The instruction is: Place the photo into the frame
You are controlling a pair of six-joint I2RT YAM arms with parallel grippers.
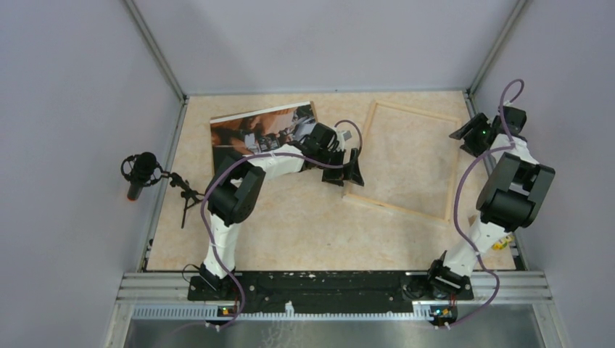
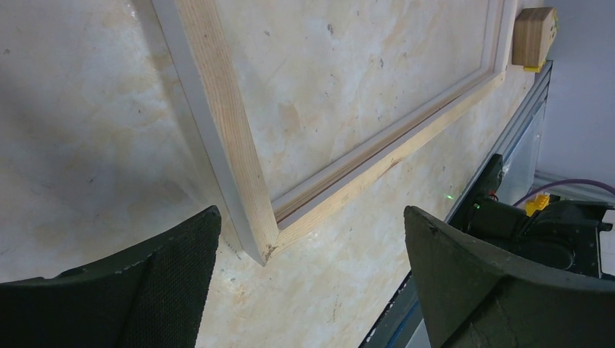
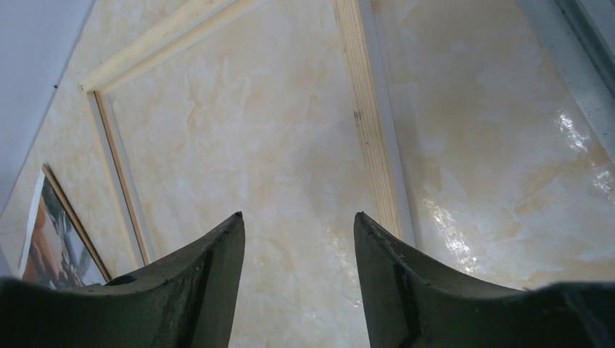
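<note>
From above: the photo [image 1: 265,127] lay picture-up at the far left of the table [image 1: 304,225], partly under the left arm and not in the frame [image 1: 395,208]. The frame sat flat and skewed to its right, just apart from it. The left tool [image 1: 350,172] hovered at the frame's near-left corner, and the right tool [image 1: 458,135] at its far-right side.

Left wrist view: the jaws were spread wide and gripping nothing, with that frame corner showing low between them. A small wooden block [image 2: 533,35] sat beyond the far corner.

Right wrist view: the fingers were parted with nothing between them, only bare table and the frame's strip ahead. A sliver of the photo showed at the lower left.

The risks from here (and there are a few): a nudge on that corner could spin the light frame further askew. The thin print lies flat, so the fingers may scrape past it or crease it. The fit looks tight, so a crooked drop would likely leave one edge riding on a strip.
</note>
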